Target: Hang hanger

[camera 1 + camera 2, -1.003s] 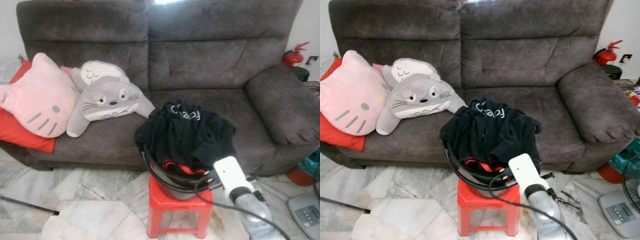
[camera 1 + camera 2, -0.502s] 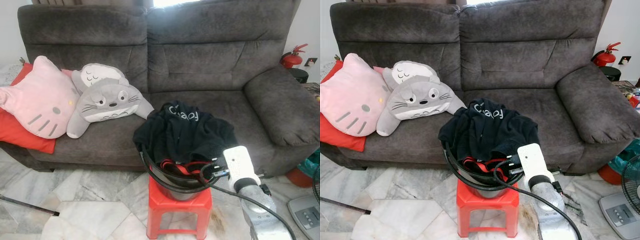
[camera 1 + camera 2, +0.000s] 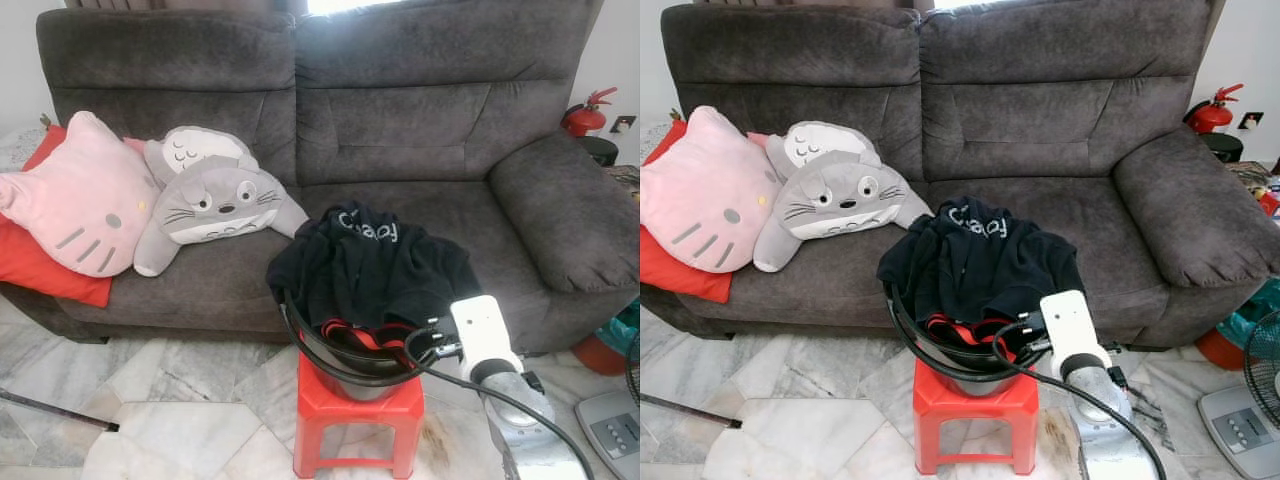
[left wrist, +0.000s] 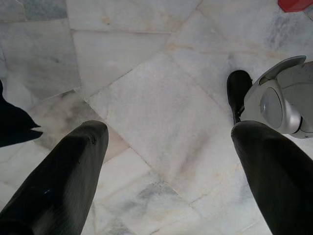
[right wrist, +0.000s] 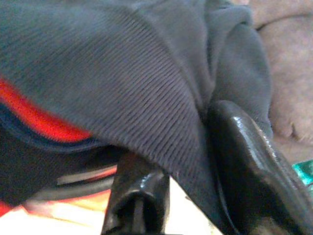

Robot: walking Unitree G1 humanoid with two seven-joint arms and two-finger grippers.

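One right gripper (image 5: 190, 161) holds its fingers apart around the edge of the black garment (image 3: 385, 270) heaped in a basket (image 3: 345, 365) on a red stool (image 3: 358, 420), while the left gripper (image 4: 171, 161) hangs wide open over marble floor (image 4: 146, 98).

Daylight is coming from behind the sofa (image 3: 400, 130), where a window strip is burning out to white at the top edge. The head views are staying sharp and evenly lit, with soft shadows lying under the red stool (image 3: 357, 425). The marble floor (image 4: 146, 98) is looking bright and clear, while the left hand's fingers (image 4: 58, 181) are blurring slightly. Dark cloth (image 5: 122, 73) is appearing very close, soft and out of focus.
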